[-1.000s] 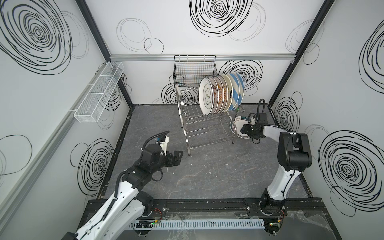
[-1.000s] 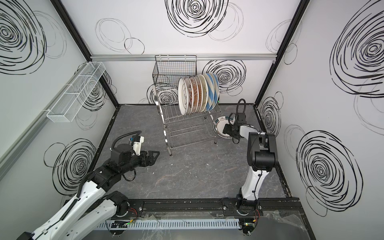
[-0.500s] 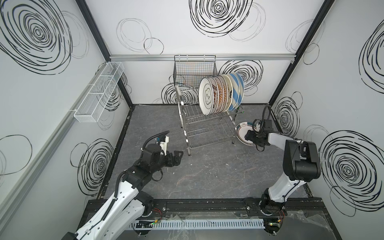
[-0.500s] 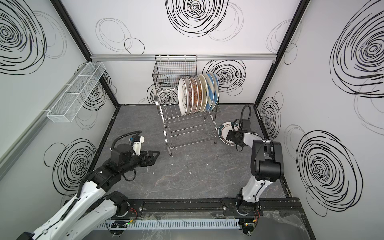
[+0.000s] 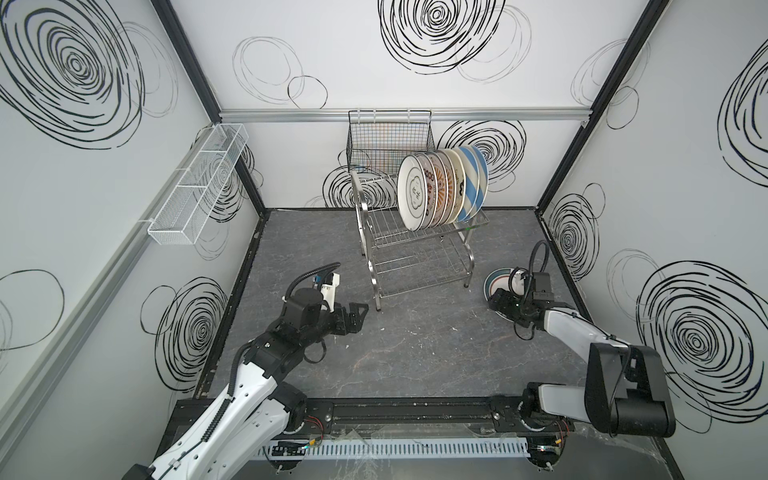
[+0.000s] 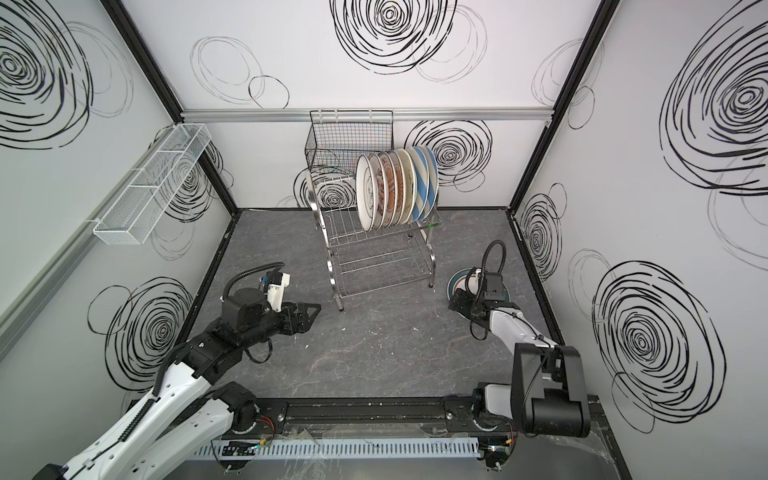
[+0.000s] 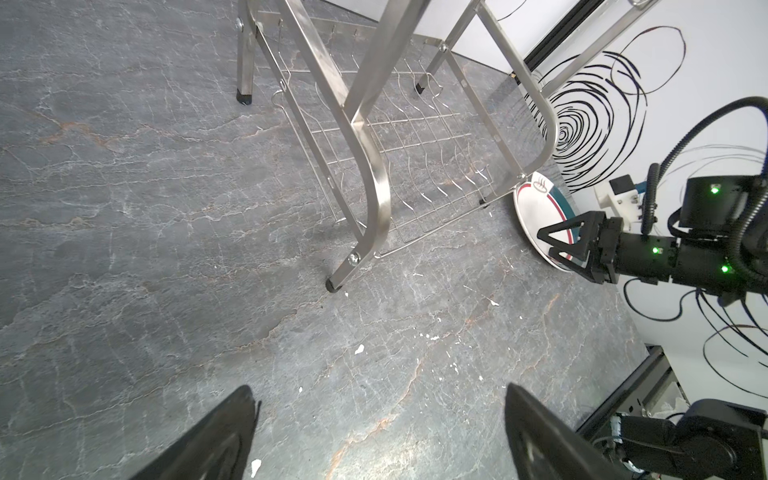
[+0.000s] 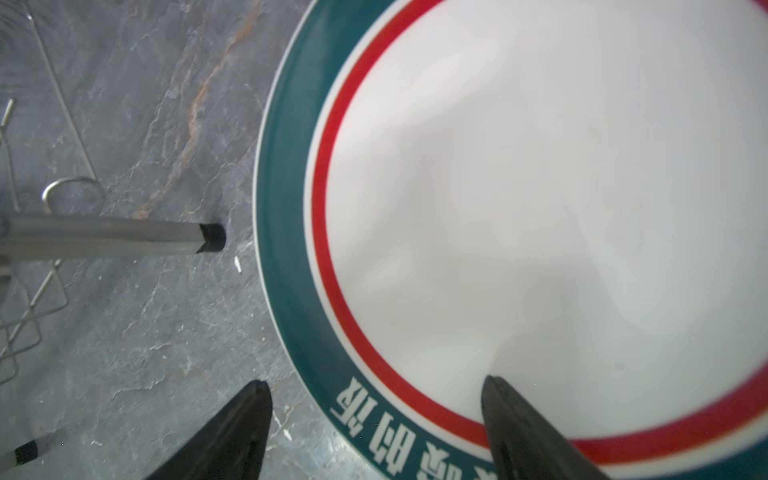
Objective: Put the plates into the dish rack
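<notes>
**Dish rack**: steel, two tiers, at 12 o'clock of the grey floor. The upper tier carries a row of plates standing on edge in the slots.

**Teal-rimmed plate**: flat on the floor at the rack's 4 o'clock, just beside a rack leg.

**Right gripper**: jaws apart and straddling that plate's rim, one finger over the white centre, the other over the floor.

**Left gripper**: jaws apart, nothing between them, at the rack's 8 o'clock.
</notes>
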Available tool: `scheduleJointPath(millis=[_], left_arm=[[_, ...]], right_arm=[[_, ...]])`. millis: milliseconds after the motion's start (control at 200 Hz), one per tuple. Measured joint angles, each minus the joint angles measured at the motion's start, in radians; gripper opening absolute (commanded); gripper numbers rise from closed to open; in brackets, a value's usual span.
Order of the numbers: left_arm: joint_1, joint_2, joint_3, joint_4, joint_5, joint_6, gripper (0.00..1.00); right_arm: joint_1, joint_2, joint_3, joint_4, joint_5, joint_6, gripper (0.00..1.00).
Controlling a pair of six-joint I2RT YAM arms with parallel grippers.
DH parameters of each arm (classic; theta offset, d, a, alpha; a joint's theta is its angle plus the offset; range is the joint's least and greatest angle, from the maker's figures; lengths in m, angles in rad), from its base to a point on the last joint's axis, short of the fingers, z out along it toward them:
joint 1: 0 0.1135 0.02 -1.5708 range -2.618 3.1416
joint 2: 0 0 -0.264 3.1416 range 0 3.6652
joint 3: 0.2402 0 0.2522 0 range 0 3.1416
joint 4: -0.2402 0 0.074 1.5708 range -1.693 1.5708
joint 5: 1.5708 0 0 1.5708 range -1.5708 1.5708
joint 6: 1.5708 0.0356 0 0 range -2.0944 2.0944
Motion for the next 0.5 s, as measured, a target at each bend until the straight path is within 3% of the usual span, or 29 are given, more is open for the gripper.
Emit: scheduleJointPath(millis=[500], left_arm=[[-0.078,-0.034,0.000,-0.011,-0.031,-0.023,0.96]], right_arm=[[0.249,-0.117,-0.119,0.091,-0.075,0.108,0.85]])
